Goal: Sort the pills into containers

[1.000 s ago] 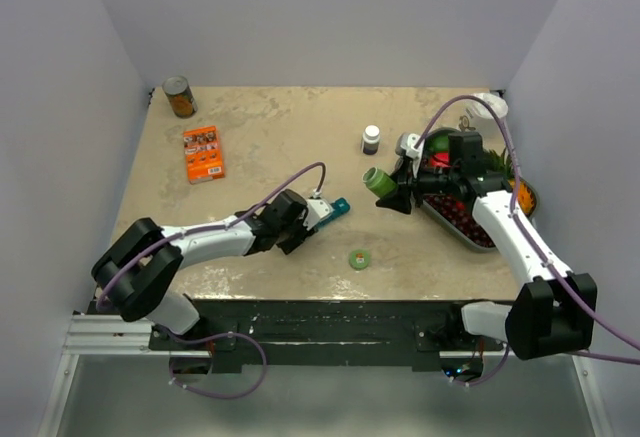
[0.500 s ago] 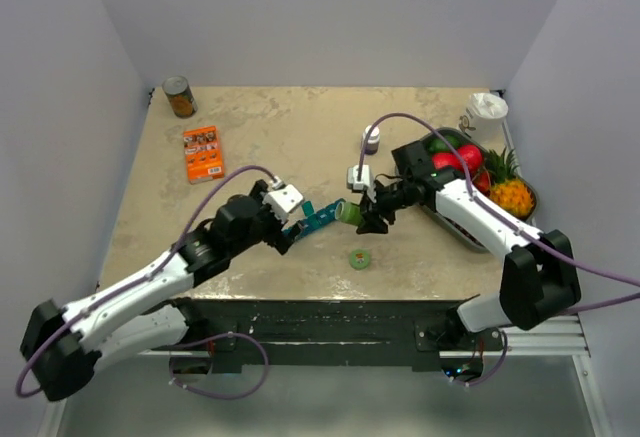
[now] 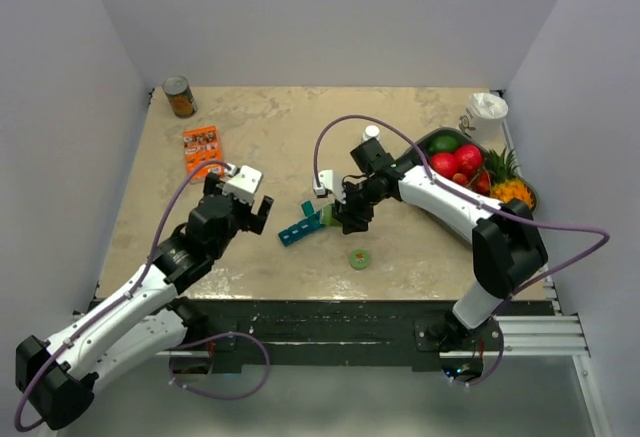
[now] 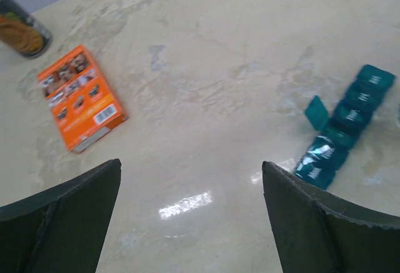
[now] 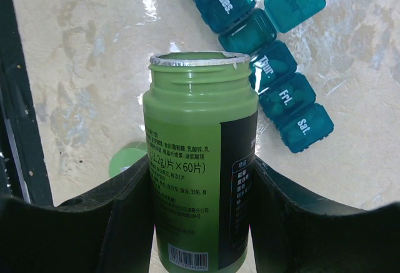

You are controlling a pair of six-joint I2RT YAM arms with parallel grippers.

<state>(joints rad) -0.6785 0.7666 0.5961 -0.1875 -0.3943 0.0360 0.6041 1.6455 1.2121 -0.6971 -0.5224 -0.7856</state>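
The teal pill organiser (image 3: 298, 228) lies on the table, one lid standing open (image 5: 294, 1). It also shows in the left wrist view (image 4: 345, 125). My right gripper (image 3: 343, 215) is shut on an uncapped green pill bottle (image 5: 199, 160), and the bottle's open mouth (image 5: 199, 59) is just beside the organiser's middle compartments. The bottle's green cap (image 3: 359, 257) lies on the table near the front. My left gripper (image 3: 252, 209) is open and empty, left of the organiser and apart from it. No loose pills show.
An orange box (image 3: 203, 150) and a can (image 3: 180, 97) sit at the far left. A small dark bottle with a white cap (image 3: 372, 134) stands behind my right arm. A grey fruit tray (image 3: 497, 219) and a white object (image 3: 487, 108) are at the right.
My left gripper has let go of the organiser and drawn back to the left. My right gripper has carried the green bottle left, up to the organiser.
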